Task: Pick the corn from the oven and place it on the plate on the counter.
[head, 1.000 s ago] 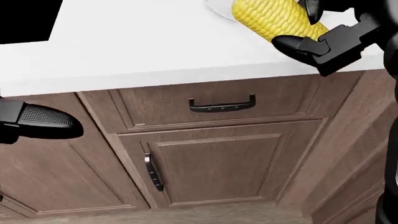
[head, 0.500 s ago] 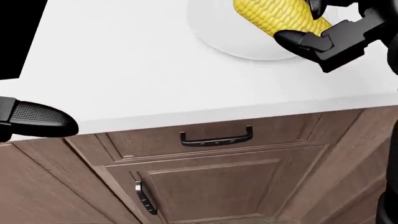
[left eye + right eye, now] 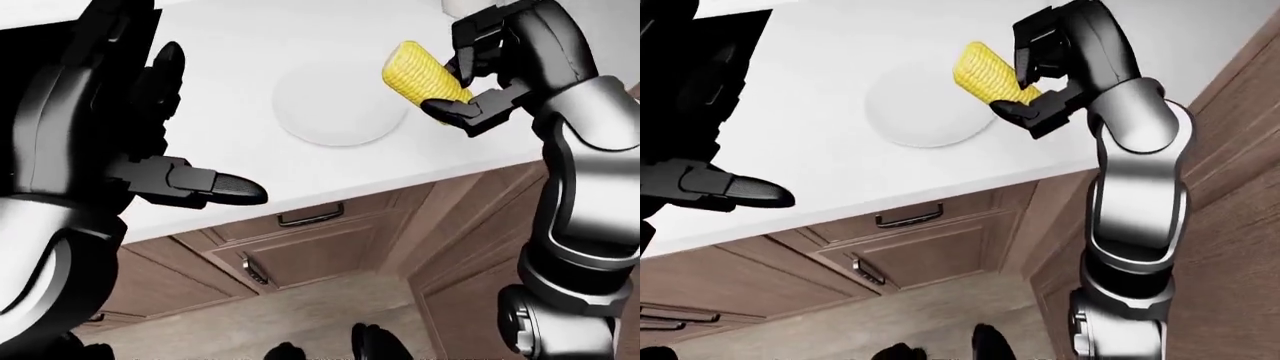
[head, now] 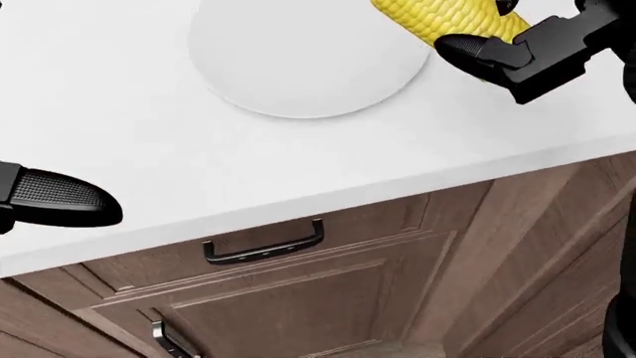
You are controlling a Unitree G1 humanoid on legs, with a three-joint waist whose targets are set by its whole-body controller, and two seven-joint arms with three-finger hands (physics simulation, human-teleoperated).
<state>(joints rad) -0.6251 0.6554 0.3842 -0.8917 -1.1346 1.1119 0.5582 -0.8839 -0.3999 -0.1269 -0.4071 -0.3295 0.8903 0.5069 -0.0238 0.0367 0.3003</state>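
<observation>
Beside plate (image 3: 340, 105): corn (image 3: 422, 71) gripped by right hand (image 3: 480, 71) fingers.

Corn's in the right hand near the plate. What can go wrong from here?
1. The corn hangs at the plate's right edge, not over its middle; released now, it may land on the rim and roll onto the counter.
2. The right hand grips only one end, so the cob could tip as the fingers open.
3. The plate lies loose on the counter; a nudge might push it out of place.
</observation>
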